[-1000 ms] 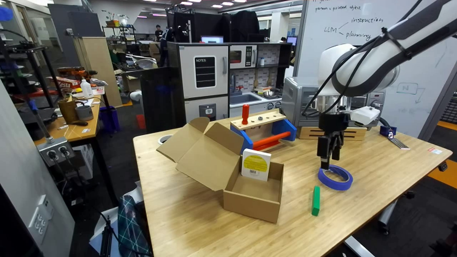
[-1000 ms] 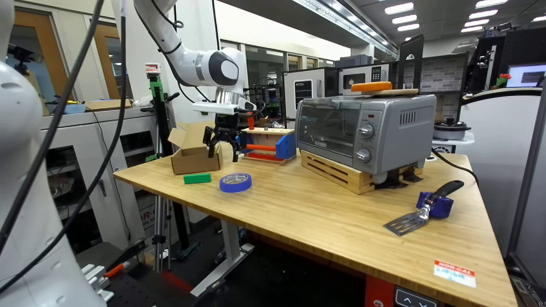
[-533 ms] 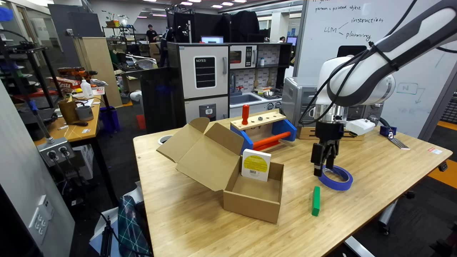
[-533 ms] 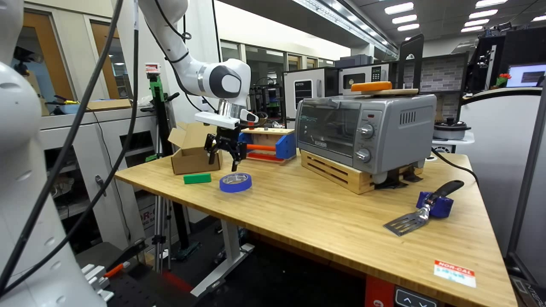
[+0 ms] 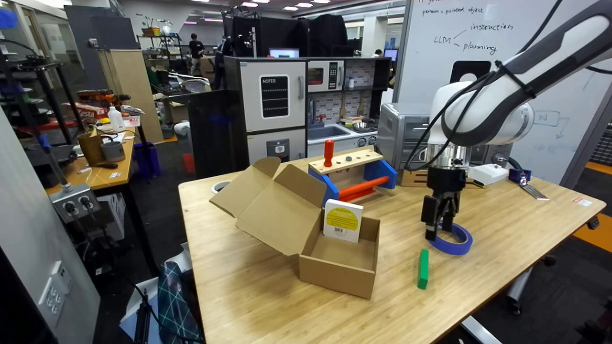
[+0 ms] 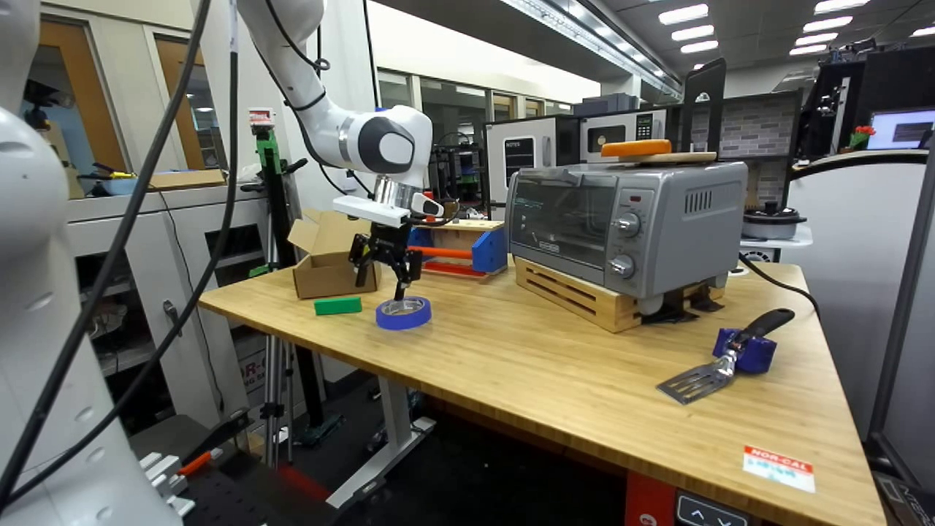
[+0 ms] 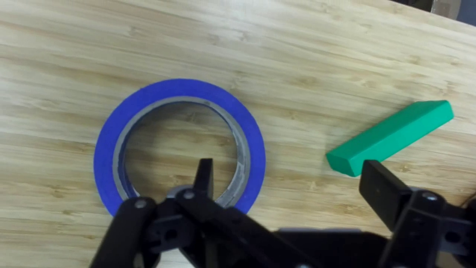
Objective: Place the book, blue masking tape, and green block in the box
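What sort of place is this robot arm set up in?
Probably a robotics lab: there's the robot arm, a whiteboard reading "LLM" and "planning", and what looks like a play kitchen.

Brown corrugated cardboard box (image 5: 334, 278): just below the centre of the frame in an exterior view, on the light wooden table (image 5: 267, 310).
Squarish yellow-and-white book (image 5: 343, 220): inside the box, standing toward its rear.
Slender green block (image 5: 422, 270): on the table, right of the box.
Flat blue tape roll (image 5: 452, 247): on the table, right of the block and behind it.
Black two-finger gripper (image 7: 288, 165): in the wrist view the roll's right rim lies between its fingers, though how deep they reach is hard to tell.
Red-and-blue wooden toolbox (image 5: 358, 160): behind the box.
Grey metal toaster oven (image 6: 635, 234): on a slatted wooden stand (image 6: 570, 292), right of the toolbox.
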Motion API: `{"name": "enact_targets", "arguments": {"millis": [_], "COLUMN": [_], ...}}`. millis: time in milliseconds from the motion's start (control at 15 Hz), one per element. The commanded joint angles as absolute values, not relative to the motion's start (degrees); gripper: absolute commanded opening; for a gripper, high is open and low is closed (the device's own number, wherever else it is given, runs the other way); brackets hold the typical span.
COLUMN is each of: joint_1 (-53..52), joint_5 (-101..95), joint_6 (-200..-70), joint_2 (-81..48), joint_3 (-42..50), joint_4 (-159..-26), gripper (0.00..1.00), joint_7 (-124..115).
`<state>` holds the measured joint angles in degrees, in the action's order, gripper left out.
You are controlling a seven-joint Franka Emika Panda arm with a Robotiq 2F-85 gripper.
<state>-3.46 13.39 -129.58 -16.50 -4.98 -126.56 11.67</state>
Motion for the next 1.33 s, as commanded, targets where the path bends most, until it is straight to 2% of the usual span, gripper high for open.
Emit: {"name": "enact_targets", "arguments": {"millis": [0,733,1267], "joint_1": [-2.38,-2.08,-2.03], "joint_5": [12.61,13.01,11.64], "joint_6": [-130.54,-130.73,-136.47], "joint_2": [-14.65,-14.23,-14.45], "joint_3": [-4.93,-5.22,-6.28], "joint_4": [-128.55,-130.09,-131.25], "gripper": [1.00,1.00,1.00], "joint_7": [11.48,11.67,17.82]}}
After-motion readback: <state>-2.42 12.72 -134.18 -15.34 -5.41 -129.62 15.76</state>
